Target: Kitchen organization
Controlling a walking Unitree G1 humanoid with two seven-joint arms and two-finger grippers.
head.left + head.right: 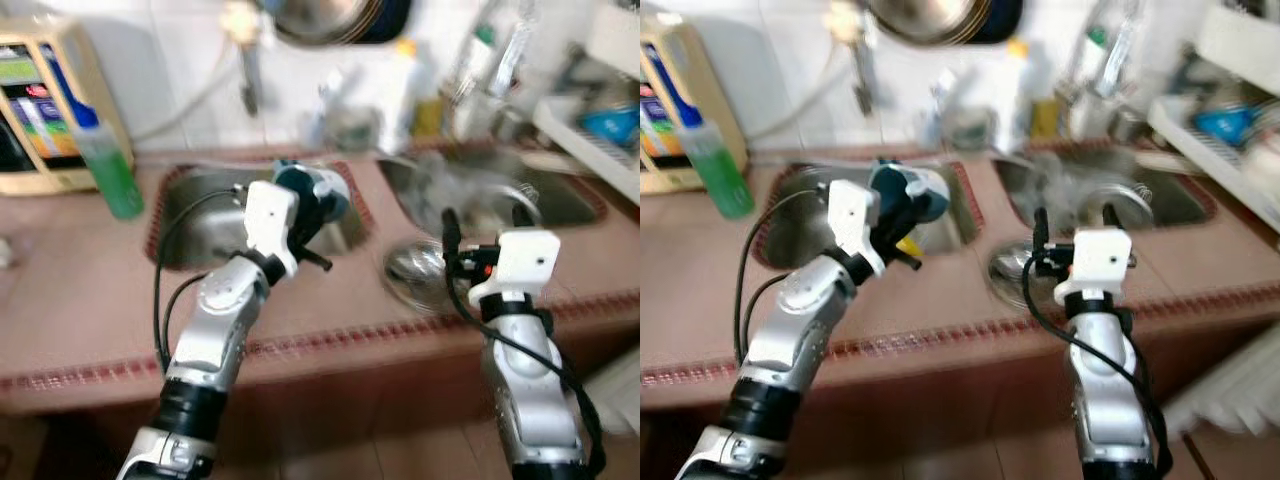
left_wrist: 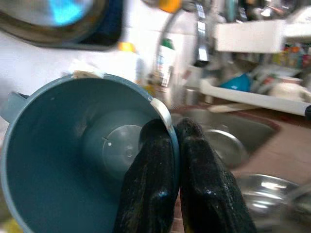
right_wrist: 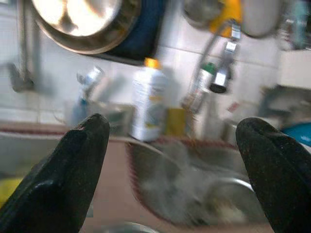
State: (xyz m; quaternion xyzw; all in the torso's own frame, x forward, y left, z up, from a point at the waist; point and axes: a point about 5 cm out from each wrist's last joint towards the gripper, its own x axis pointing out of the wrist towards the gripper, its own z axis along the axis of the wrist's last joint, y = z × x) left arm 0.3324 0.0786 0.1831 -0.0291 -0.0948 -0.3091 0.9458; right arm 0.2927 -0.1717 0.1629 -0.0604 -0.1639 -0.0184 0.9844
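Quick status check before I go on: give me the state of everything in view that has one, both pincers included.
Left pincer: shut on the cup's rim, one finger inside, one outside.
Blue cup: held up over the left sink, tipped on its side, empty.
Right pincer: open, holding nothing, above the counter edge.
Metal bowl: upright on the counter in front of the right sink.
Green bottle: standing upright on the counter.

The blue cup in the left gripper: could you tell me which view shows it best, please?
The left wrist view: the blue cup shows its open inside, its rim pinched by the left gripper. Both eye views show it blurred above the left sink.
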